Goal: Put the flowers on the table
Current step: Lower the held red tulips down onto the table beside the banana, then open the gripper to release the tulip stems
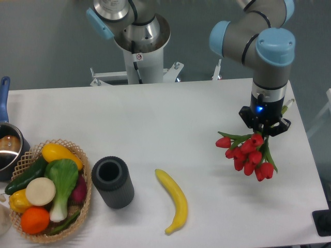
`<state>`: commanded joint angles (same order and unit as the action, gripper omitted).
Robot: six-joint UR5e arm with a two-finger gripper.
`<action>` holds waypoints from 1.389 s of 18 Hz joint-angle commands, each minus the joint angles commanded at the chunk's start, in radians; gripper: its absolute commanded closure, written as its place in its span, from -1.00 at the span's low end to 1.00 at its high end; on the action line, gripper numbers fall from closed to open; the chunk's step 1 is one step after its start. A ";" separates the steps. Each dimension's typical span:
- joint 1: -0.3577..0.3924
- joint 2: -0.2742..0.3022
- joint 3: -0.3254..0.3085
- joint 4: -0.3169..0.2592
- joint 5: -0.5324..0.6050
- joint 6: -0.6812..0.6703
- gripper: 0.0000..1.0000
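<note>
The flowers, a bunch of red tulips with green stems and leaves, hang at the right side of the white table. My gripper points down over them and is shut on the stems near the upper end of the bunch. The red heads droop down and to the left below the gripper. A faint shadow lies on the table under them, so the bunch seems to be held a little above the surface. The stem ends poke out just past the gripper at its upper right.
A yellow banana lies at the front middle. A dark grey cylinder cup stands left of it. A wicker basket of vegetables and fruit sits at the front left, with a blue-handled pot behind it. The robot base stands at the back.
</note>
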<state>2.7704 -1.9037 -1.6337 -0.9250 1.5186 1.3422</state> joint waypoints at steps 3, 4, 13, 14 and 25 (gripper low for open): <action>-0.002 0.003 -0.011 0.000 0.006 -0.002 1.00; -0.006 0.002 -0.015 0.002 0.017 -0.002 1.00; -0.090 -0.095 -0.026 0.043 0.066 -0.017 0.76; -0.095 -0.106 -0.022 0.044 0.075 -0.014 0.53; -0.098 -0.115 -0.012 0.048 0.080 -0.015 -1.00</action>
<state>2.6722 -2.0187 -1.6460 -0.8775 1.5984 1.3269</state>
